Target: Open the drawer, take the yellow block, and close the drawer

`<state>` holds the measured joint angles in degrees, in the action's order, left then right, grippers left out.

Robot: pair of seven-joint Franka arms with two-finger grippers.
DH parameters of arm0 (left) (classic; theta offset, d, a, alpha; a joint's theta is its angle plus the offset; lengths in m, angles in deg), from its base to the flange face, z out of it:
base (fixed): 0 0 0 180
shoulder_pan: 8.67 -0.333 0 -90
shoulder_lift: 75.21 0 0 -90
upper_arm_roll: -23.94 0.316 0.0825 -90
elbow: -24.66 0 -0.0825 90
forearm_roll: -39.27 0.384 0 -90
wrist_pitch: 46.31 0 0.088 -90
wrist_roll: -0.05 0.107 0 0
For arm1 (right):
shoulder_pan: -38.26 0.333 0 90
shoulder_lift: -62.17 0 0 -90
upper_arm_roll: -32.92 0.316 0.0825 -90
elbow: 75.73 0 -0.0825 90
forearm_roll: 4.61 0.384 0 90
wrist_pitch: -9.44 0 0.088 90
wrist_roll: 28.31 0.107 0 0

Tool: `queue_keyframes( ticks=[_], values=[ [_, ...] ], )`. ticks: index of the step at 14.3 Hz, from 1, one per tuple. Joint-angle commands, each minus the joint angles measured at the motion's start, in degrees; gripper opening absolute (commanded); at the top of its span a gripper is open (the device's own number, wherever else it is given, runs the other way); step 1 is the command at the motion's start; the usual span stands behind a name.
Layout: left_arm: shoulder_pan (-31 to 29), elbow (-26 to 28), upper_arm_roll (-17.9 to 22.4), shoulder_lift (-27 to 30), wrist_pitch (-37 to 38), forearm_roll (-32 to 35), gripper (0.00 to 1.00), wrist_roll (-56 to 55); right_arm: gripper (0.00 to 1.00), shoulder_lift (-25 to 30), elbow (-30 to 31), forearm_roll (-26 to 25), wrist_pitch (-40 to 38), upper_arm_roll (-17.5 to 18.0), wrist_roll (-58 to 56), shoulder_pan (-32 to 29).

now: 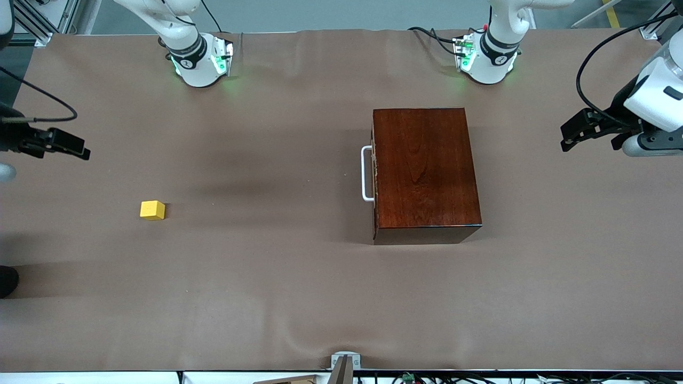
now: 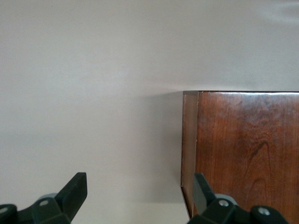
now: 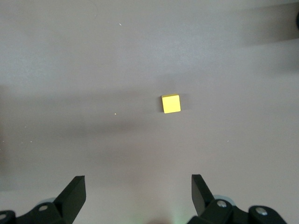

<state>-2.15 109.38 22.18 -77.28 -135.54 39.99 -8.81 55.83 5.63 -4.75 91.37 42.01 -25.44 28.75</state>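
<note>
brown paper covers the table [image 1: 299, 298]; left hand [image 2: 140, 198] and right hand [image 3: 138, 196] hang apart, empty.

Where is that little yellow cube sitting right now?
The small bright yellow cube lies alone on the brown table cover, toward the right arm's end, well apart from the closed glossy mahogany box; the right wrist view shows it below the open right pincer.

1. The box [image 1: 425, 173] stands on the surface [image 1: 277, 277], toward the left arm's end.
2. The drawer [image 1: 374, 176] sits closed in the box, its handle [image 1: 366, 174] facing the right arm's end.
3. The yellow block [image 1: 152, 210] lies on the surface well apart from the box, toward the right arm's end.
</note>
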Motion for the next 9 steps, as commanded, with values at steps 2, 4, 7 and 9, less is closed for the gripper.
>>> queue_keyframes(
  ticks=[2, 4, 7, 9],
  values=[
    [-0.5, 0.4, -0.4, 2.3, 1.2, 0.0, 1.00, 1.5, 1.00, 3.5, 1.3, 0.9, -2.1, -4.6, -0.5, 4.7],
    [-0.5, 0.4, -0.4, 2.5, 1.3, 0.0, 1.00, 1.6, 1.00, 6.5, 4.4, 1.0, -1.8, -7.2, -1.2, 7.0],
    [-1.4, 1.9, -1.6, 3.4, 1.2, 0.0, 1.00, 1.5, 1.00, 8.3, 6.6, 1.0, -1.7, -10.8, -4.5, 9.2],
    [-6.8, 3.8, -7.0, 4.5, 1.2, 0.0, 1.00, 1.5, 1.00, 9.8, 7.9, 1.0, -0.3, -11.0, -4.5, 9.4]
  ],
)
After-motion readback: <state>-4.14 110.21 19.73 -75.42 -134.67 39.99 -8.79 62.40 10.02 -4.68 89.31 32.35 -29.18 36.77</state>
